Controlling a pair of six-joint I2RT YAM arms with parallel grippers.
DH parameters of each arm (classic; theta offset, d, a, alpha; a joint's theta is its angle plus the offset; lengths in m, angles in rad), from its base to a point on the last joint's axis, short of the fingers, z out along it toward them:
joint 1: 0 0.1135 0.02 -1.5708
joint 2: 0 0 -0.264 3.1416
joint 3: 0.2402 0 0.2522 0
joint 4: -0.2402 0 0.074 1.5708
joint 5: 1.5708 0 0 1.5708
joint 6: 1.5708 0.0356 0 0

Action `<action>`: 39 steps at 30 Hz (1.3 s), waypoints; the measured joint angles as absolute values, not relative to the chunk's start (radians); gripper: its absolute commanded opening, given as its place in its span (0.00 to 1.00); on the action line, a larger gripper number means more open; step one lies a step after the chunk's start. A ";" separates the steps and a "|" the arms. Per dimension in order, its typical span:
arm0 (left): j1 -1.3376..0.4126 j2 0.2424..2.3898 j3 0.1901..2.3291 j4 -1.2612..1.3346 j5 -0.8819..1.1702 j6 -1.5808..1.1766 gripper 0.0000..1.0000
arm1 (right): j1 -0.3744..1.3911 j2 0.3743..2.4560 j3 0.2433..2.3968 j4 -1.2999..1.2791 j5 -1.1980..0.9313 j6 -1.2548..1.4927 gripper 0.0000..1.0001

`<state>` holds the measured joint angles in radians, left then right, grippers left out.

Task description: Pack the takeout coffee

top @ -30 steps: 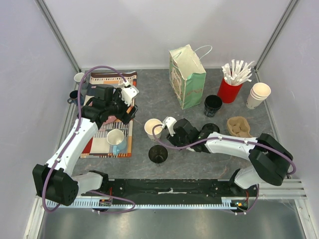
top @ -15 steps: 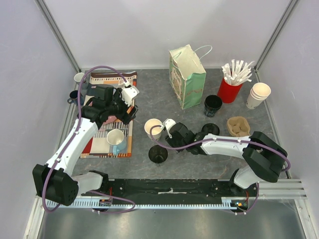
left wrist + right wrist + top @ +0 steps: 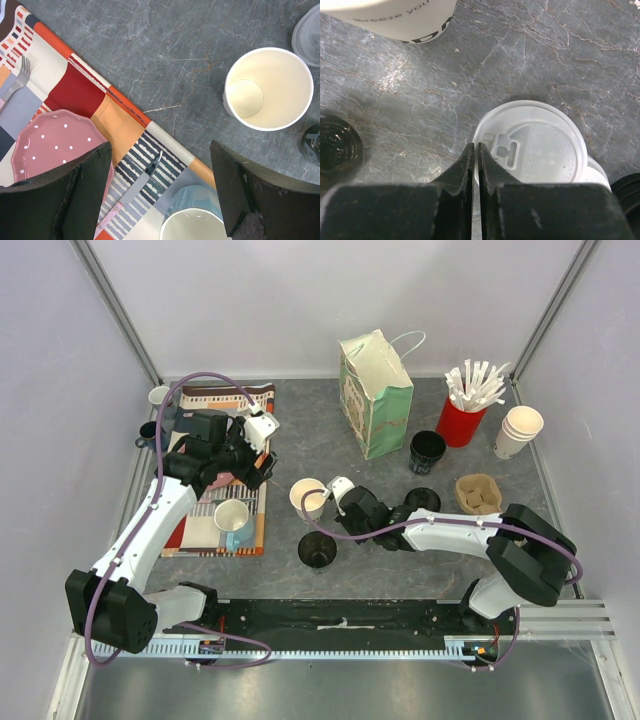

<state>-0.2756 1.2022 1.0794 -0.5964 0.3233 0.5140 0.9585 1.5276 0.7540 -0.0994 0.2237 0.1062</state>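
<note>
Pinching the white sip lid [image 3: 535, 145] by its rim with the right gripper [image 3: 476, 150], jaws nearly shut. Lidless paper cup [image 3: 395, 15] ahead-left of them. Gaping wide on the left gripper [image 3: 160, 165], holding nothing.

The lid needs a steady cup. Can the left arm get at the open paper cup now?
Probably yes. The left gripper hangs open above the edge of the placemat, and the paper cup stands on bare table just beyond, nothing between. The right gripper, pinching the white lid close by, may crowd it.
</note>
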 measured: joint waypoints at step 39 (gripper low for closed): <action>-0.268 1.179 1.095 -0.656 0.323 0.514 0.86 | 1.188 1.186 0.918 -0.333 -0.173 -0.089 0.00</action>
